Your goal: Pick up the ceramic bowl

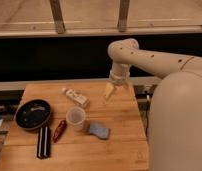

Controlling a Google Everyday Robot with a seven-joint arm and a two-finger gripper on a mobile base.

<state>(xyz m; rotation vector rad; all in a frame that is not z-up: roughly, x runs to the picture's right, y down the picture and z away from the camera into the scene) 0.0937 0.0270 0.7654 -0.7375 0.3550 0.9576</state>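
The ceramic bowl (32, 114) is round, shallow and glossy black with pale specks inside, and it sits at the left edge of the wooden table (121, 147). My gripper (112, 91) hangs from the white arm over the table's back right part, far to the right of the bowl. It points downward and is open, with nothing between its fingers. My gripper doesn't touch the bowl.
A translucent plastic cup (75, 118) stands mid-table. A white packet (75, 96) lies behind it, a blue sponge (98, 130) to its right and a red item (59, 130) to its left. A black striped object (43, 141) lies in front of the bowl. My white body (179, 125) fills the right side.
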